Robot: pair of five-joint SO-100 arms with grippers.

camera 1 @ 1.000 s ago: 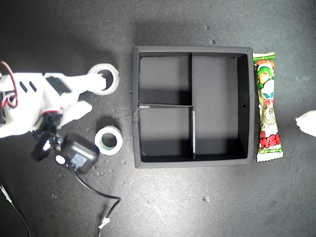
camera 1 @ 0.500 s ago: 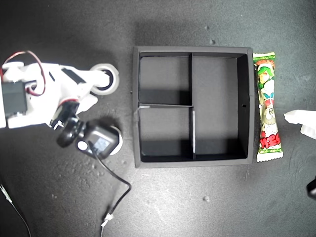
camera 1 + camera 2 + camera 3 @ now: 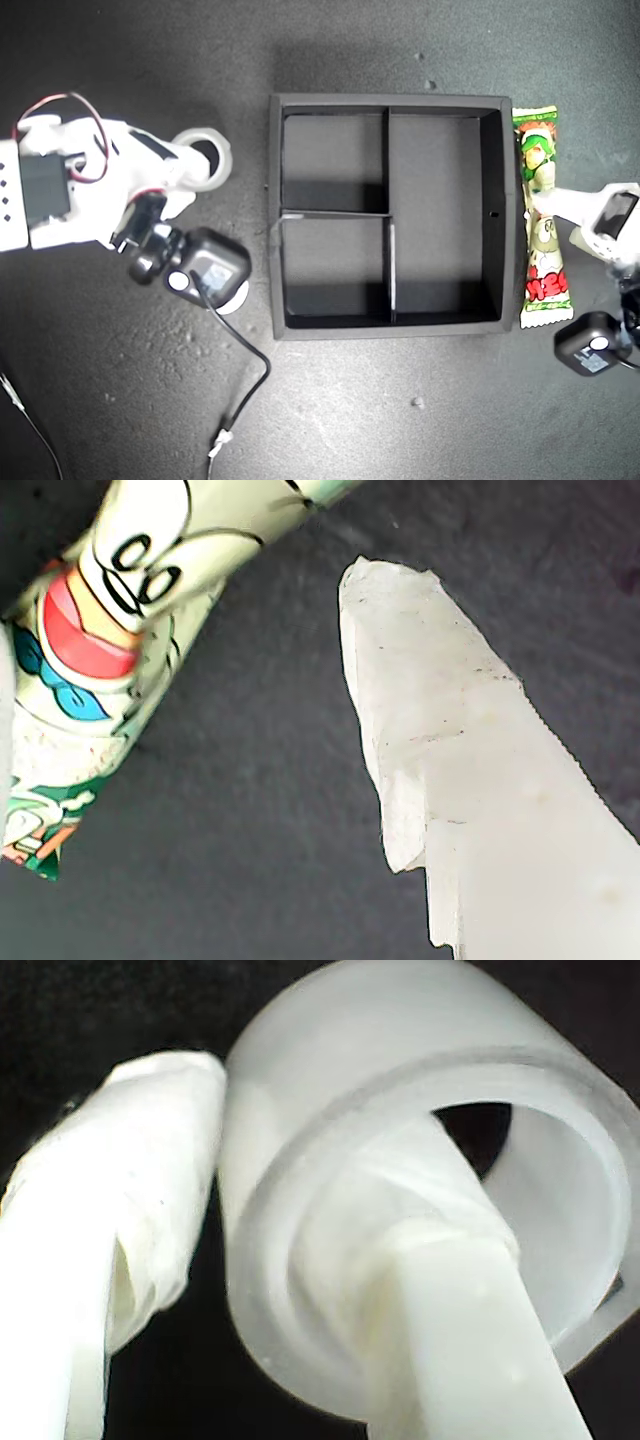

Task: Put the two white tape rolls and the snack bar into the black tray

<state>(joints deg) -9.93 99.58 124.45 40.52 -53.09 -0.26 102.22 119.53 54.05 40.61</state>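
The black tray (image 3: 395, 101) lies in the middle of the exterior view with nothing in its compartments. One white tape roll (image 3: 213, 143) (image 3: 300, 1080) lies off the tray's side at the exterior view's left. My second gripper (image 3: 196, 166) (image 3: 290, 1130) is shut on its wall, one finger in the hole and one outside. The other white tape roll (image 3: 233, 300) shows only as a sliver under that arm's camera. The snack bar (image 3: 538, 150) (image 3: 110, 630) lies along the tray's side at the exterior view's right. My first gripper (image 3: 572, 218) is open right beside it, one finger (image 3: 450, 760) close to the wrapper.
A black camera module (image 3: 205, 265) with a trailing black cable (image 3: 245, 395) hangs from the second arm. Another camera module (image 3: 590, 345) sits at the exterior view's lower right. The table is dark and matte with small specks (image 3: 417, 403).
The first arm came in from the exterior view's right and reached the snack bar. The second arm shifted toward the tray, its fingers closed on the upper roll, and its camera now covers the lower roll.
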